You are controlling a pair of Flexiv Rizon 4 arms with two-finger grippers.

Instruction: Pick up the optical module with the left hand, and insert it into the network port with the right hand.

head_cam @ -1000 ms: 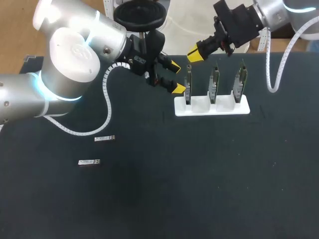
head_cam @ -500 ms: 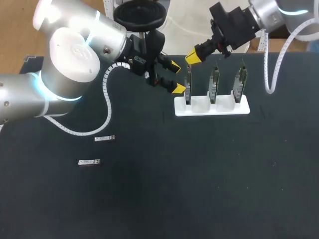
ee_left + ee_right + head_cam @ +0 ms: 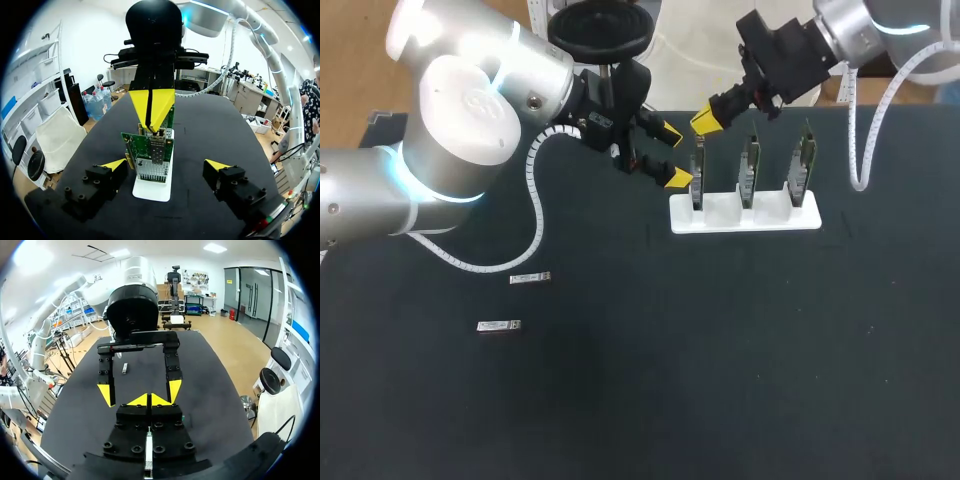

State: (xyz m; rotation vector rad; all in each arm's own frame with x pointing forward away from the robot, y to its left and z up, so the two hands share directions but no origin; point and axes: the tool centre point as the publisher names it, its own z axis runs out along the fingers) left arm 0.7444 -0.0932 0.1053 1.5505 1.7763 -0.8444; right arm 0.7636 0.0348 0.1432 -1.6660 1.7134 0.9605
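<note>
Left claw (image 3: 674, 156) is released, its yellow fingers spread wide, and it hangs just off the end of the white stand (image 3: 720, 212) that faces the left arm (image 3: 470, 110). From its own wrist camera, the left claw (image 3: 165, 165) has the stand (image 3: 151, 191) dead ahead, with one finger to either side of the line of cards and touching nothing.

Three green circuit cards stand upright in the stand. The end card (image 3: 697, 178) is the one closest to both claws, and in the left wrist view this card (image 3: 150, 152) shows its metal port facing the camera.

Right claw (image 3: 705, 120) comes in on the right arm (image 3: 860, 30) from beyond the stand, poised above and just beside that end card. It's clenched: its own wrist view shows the right claw (image 3: 151, 400) with tips pressed together in one yellow wedge. Seen from the left wrist, the right claw (image 3: 151, 107) points down with its tip right at the top edge of the end card. Whether anything is pinched between those tips, I cannot tell.

And the modules: two small silver modules lie flat on the black bench (image 3: 740, 350), well away from the stand, out past the left claw. One module (image 3: 530, 278) sits closer to the stand, and the other module (image 3: 498, 325) is a little further out. Neither is touched by a claw.
</note>
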